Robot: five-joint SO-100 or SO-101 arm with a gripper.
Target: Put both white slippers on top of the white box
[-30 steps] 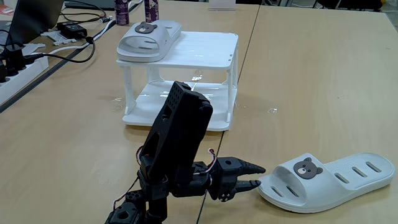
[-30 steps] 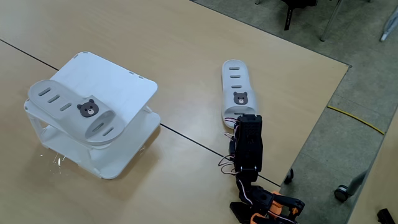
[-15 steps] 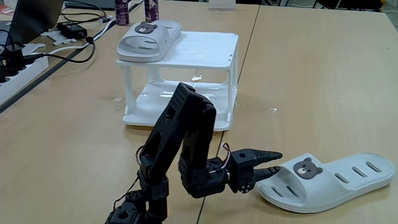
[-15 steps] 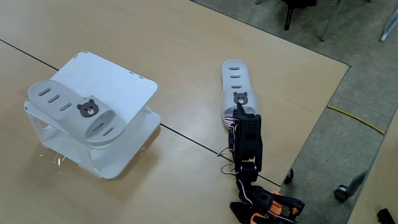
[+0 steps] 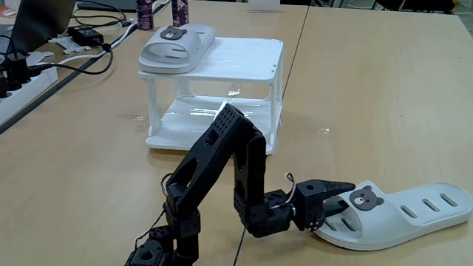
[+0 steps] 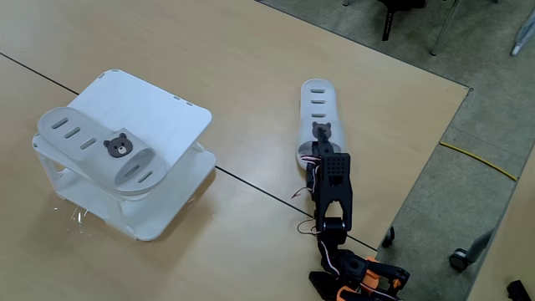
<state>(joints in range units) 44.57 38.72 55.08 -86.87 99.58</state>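
Observation:
One white slipper lies on top of the white box, at its left side in the lower fixed view. The other white slipper lies flat on the table, its bear badge facing the arm. My black gripper is low at that slipper's toe end and open. The upper finger reaches over the strap beside the badge and the lower finger sits at the toe opening. The strap is not clamped.
A laptop, a power strip and black cables lie at the table's left. Two bottles stand behind the box. A table seam runs past the box. The table edge is close beside the table-level slipper.
The arm has stretched forward. The gripper moved from short of the slipper's toe to over its strap. The slipper shifted slightly away.

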